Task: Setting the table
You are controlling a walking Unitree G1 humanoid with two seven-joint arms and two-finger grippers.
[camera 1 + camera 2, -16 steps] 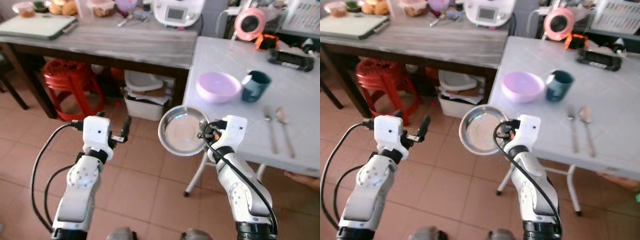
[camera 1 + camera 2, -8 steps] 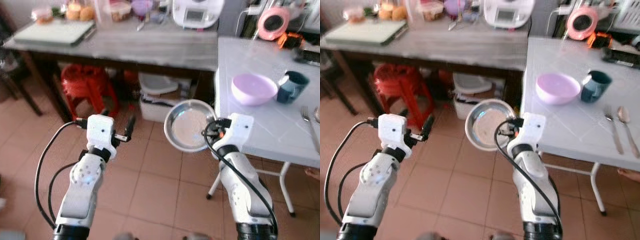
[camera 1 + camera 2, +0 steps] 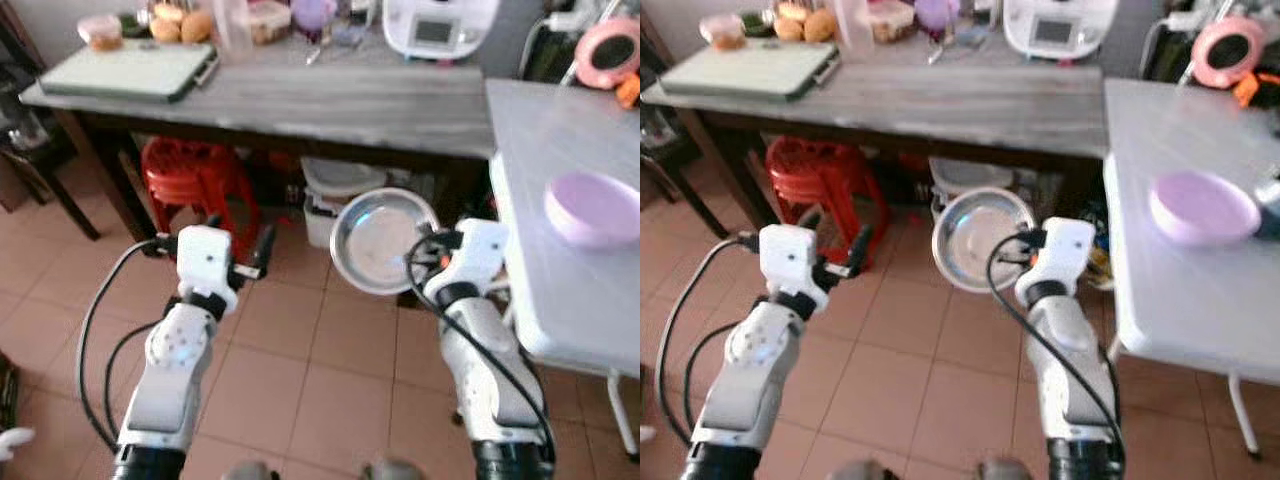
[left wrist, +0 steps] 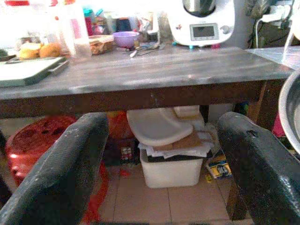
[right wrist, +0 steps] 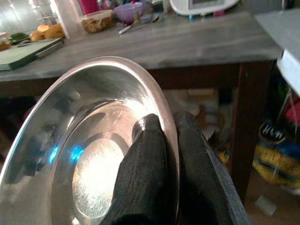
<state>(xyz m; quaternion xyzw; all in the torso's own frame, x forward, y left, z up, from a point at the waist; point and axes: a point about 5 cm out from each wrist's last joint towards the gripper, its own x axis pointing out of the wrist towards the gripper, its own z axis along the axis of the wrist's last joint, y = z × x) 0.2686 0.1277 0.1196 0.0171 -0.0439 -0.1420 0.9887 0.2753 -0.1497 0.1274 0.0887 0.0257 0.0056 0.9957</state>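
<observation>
A tiled floor (image 3: 330,360) is seen below, with a dark wooden desk (image 3: 330,95) ahead and a white desk (image 3: 560,250) to the right. A steel plate (image 3: 385,240) is held up on edge, its rim pinched between the closed fingers (image 5: 147,154) of the right tool (image 3: 432,243). The white desk's near edge lies just right of the plate, a purple bowl (image 3: 592,205) farther along it. Bare desk surface near the edge is judged free for the plate. The left tool (image 3: 262,250) is spread wide and holds nothing.
</observation>
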